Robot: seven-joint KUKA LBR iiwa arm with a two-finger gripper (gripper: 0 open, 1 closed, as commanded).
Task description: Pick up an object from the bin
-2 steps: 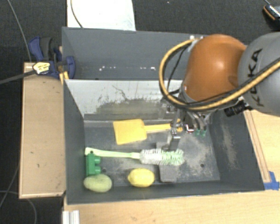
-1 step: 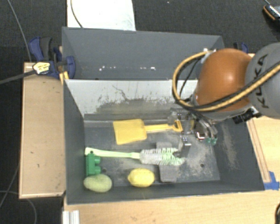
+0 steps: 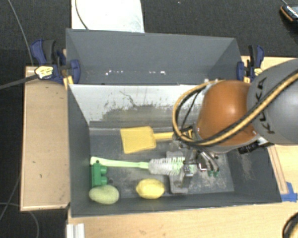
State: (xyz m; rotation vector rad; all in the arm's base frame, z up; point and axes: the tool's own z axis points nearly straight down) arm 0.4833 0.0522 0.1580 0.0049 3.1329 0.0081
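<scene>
My gripper (image 3: 189,171) hangs low over the right half of the bin floor, under the orange cover on the wrist. It is right at the white bristle head of a light green brush (image 3: 163,166), whose long handle runs left across the floor. A yellow lemon (image 3: 150,188) lies just to the front left of the gripper. Behind the brush lies a flat yellow spatula (image 3: 138,139); its handle runs right and passes under the arm.
A dark green block (image 3: 98,175) sits at the left end of the brush handle. A pale yellow-green fruit (image 3: 104,195) lies in the front left corner. The arm and its cables cover the bin's right side.
</scene>
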